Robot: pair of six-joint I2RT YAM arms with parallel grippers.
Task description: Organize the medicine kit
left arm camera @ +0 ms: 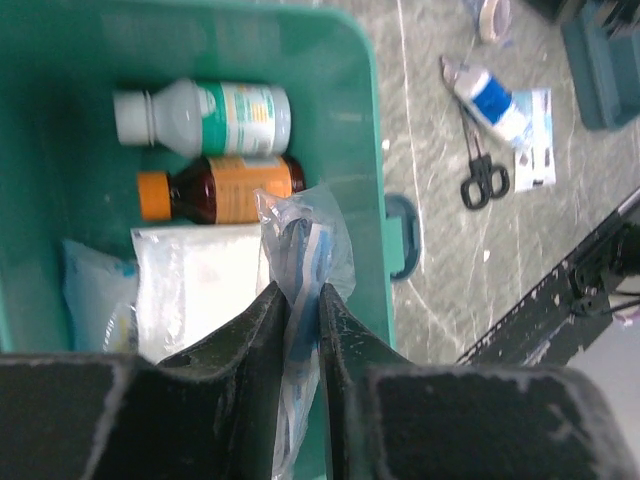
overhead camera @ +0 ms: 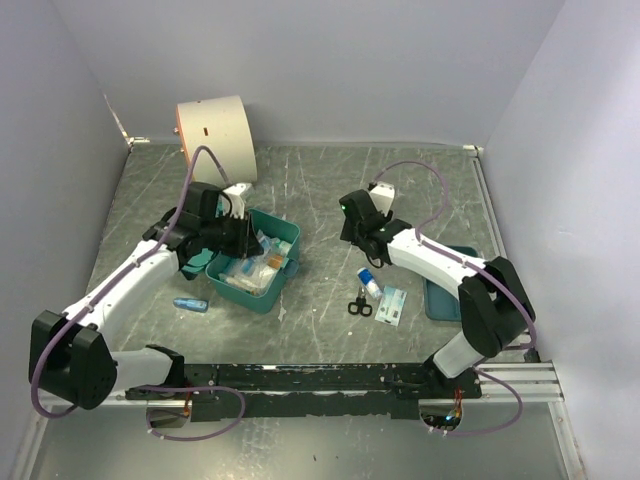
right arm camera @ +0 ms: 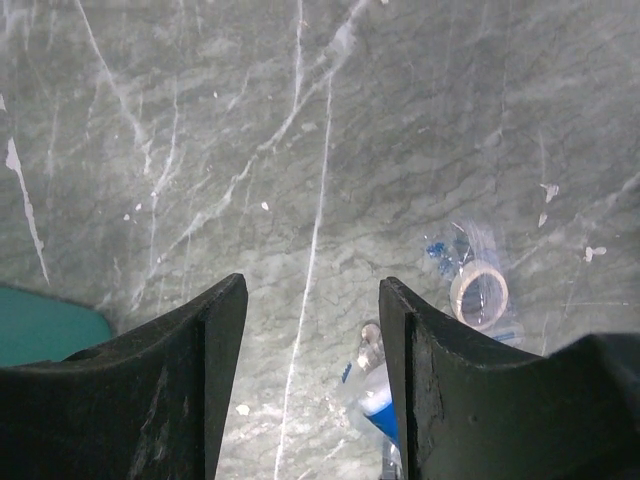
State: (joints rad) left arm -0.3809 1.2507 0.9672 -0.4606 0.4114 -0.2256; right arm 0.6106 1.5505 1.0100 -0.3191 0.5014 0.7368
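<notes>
Overhead: grey marbled table (overhead camera: 330,190), pale walls (overhead camera: 300,60); one medicine kit (overhead camera: 262,297) left of centre, one drum (overhead camera: 215,135) behind. Left wrist: left gripper (left arm camera: 300,300) pinches a clear packet (left arm camera: 300,240) over two bottles (left arm camera: 200,118) inside. Right wrist: right gripper (right arm camera: 312,300) gapes empty, one tape roll (right arm camera: 479,294) below.

The left arm (overhead camera: 130,285) stretches forward and inward, the left gripper (left arm camera: 300,295) pointing down with its 2 fingers pinched nearly together on a clear packet (left arm camera: 300,250), while the right arm (overhead camera: 440,262) bends sharply at the elbow, the right gripper (right arm camera: 312,285) hanging low, fingers parted and empty.
</notes>
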